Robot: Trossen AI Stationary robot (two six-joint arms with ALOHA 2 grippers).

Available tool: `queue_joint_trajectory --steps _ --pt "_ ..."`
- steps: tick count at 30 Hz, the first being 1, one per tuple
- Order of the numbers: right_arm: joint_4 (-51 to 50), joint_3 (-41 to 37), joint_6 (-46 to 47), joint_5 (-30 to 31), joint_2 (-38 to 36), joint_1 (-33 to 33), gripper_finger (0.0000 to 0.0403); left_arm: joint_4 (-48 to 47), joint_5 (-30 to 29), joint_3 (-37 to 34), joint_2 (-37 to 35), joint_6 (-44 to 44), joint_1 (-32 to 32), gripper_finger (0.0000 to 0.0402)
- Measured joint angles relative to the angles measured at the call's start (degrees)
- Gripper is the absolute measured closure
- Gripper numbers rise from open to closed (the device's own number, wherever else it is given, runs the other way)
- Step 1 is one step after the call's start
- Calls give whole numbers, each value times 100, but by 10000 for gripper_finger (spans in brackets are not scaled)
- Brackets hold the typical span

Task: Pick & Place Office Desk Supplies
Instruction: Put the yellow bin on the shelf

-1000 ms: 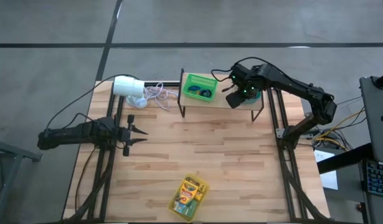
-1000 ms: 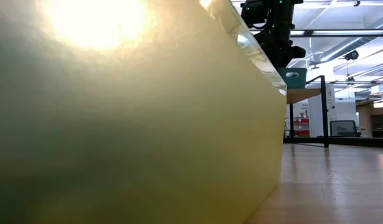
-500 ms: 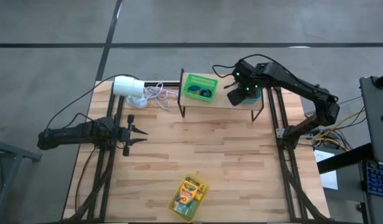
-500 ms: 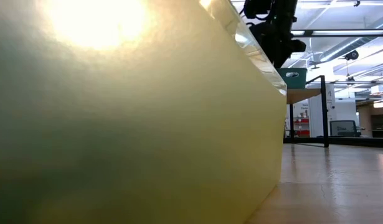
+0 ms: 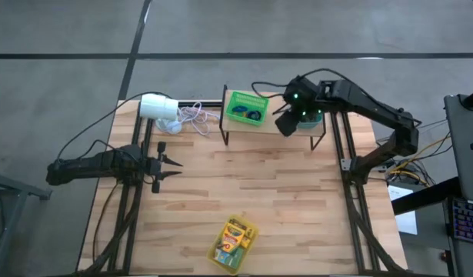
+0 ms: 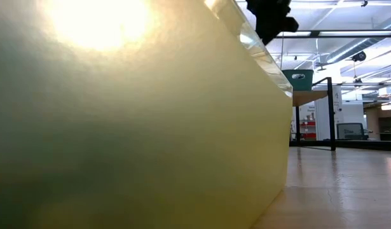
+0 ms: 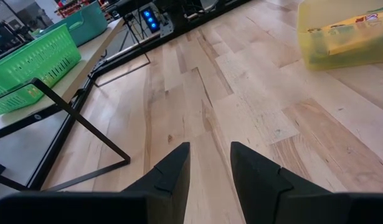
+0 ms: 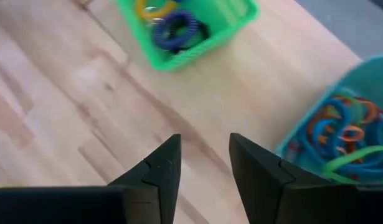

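Observation:
My right gripper (image 5: 286,123) is open and holds nothing. It hovers over the raised shelf at the table's far side, between the green basket (image 5: 247,108) and the teal bin (image 8: 340,134). The basket holds blue and yellow rubber-band loops (image 8: 172,25). The bin holds orange, blue and green loops. A yellow tray with crayon boxes (image 5: 234,242) rests on the table near its near edge. My left gripper (image 5: 171,162) is open and waits low over the table's left part, pointing right.
A white cylinder (image 5: 158,106) with a thin white cord lies at the far left of the table. The shelf (image 5: 274,127) stands on thin black legs. In the low view the yellow tray's wall (image 6: 131,127) fills most of the picture. Bare wood lies mid-table.
My right gripper has risen above the shelf and drifted a little away from the teal bin, toward the green basket and the table's near side. Its fingers have stayed apart. The left arm has kept still.

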Motion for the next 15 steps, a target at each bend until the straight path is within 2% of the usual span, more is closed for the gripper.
queue_joint_trajectory --steps 8,15 --pt "558 -167 906 402 151 1037 264 0 -2 0 -2 -2 0 284" --pt "727 -350 1115 415 661 1854 259 0 0 0 -1 -17 0 284"
